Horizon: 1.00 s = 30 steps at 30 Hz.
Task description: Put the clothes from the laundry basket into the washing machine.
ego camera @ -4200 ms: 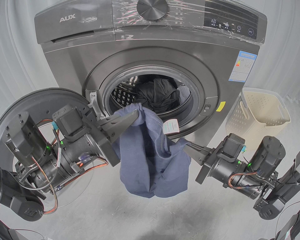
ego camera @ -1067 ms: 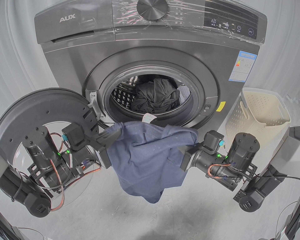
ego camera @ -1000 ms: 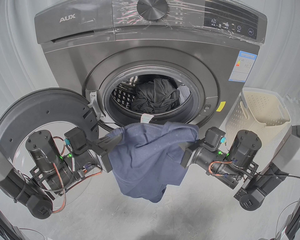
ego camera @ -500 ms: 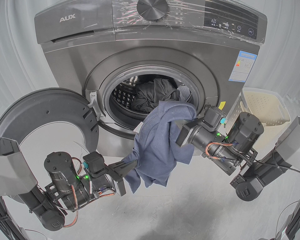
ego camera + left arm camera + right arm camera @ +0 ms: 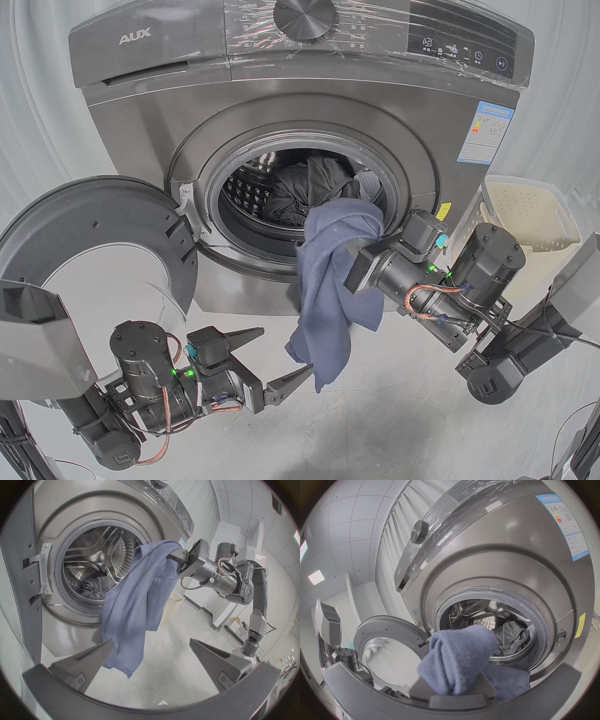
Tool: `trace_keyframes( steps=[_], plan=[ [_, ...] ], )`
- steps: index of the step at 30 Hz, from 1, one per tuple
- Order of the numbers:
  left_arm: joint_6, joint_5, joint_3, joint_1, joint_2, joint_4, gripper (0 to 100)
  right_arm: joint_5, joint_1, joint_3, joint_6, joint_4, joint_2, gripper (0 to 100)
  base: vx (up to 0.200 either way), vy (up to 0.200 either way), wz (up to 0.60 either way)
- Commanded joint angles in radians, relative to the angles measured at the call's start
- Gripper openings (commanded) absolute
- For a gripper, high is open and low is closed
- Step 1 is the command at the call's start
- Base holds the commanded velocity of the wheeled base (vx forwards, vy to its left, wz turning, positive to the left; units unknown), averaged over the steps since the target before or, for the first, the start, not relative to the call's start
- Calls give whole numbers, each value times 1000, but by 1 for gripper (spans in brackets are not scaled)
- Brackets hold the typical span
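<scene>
One blue shirt [image 5: 334,275] now gripped only by the right tool [image 5: 364,244], left tool [image 5: 286,349] newly open below

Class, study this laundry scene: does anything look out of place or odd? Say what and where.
The blue garment hangs from the right end effector outside the washing machine opening, its tail dangling toward the floor instead of lying in the drum. The left end effector sits open below, holding nothing.
</scene>
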<state>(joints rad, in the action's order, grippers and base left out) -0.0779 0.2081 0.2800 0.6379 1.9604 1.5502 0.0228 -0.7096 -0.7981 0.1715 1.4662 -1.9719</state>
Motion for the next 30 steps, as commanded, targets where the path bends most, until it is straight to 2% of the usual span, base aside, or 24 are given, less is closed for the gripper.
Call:
trace_keyframes(
  steps=[1, 13, 20, 30],
  plan=[
    [0, -1, 30, -1, 49, 1, 100, 0, -16, -6, 0, -1, -1, 0, 0, 0, 0],
    [-2, 1, 232, 2, 209, 1, 100, -9, -76, -9, 0, -1, 2, 0, 0, 0, 0],
    [1, 1, 298, 22, 275, 2, 100, -9, -110, -21, 0, -1, 1, 0, 0, 0, 0],
    [3, -12, 410, 14, 364, 1, 100, -10, -122, -29, 0, -3, 7, 0, 0, 0, 0]
  ],
)
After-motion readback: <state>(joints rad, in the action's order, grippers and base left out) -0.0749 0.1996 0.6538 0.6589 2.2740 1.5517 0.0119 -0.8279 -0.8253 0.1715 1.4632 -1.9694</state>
